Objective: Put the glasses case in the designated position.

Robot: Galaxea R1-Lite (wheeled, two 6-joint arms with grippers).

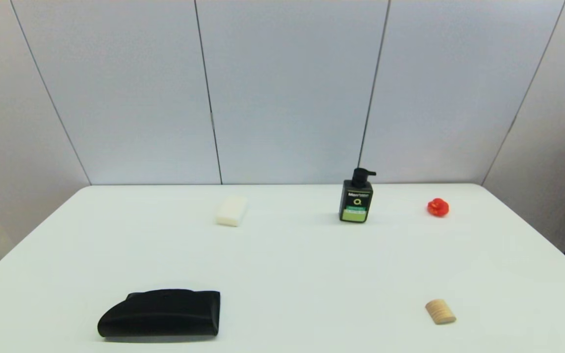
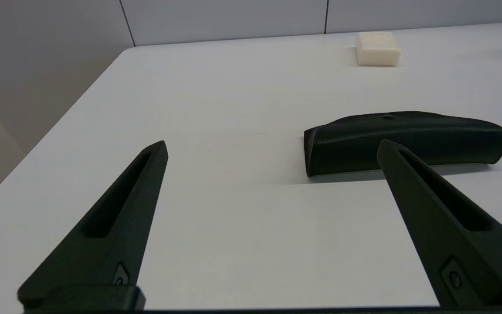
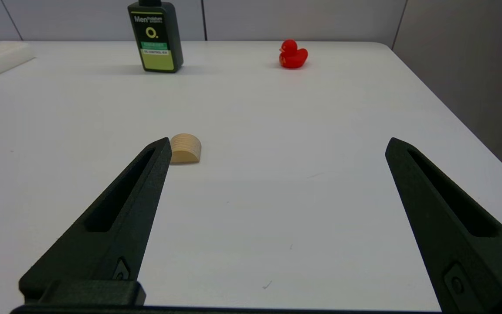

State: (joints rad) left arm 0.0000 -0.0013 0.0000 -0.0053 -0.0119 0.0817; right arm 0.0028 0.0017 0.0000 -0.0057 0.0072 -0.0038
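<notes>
While neither arm shows in the head view, the matte black, soft, elongated glasses case (image 1: 160,314) lies flat at lower left of the white counter (image 1: 292,264), untouched. Left hand (image 2: 273,150) hovers near it, fingers spread wide and empty; right hand (image 3: 279,146) is likewise spread, idle near the small wooden half-round block (image 3: 185,148). A sound grasp would likely straddle the case's narrow width at mid-length before closing.
</notes>
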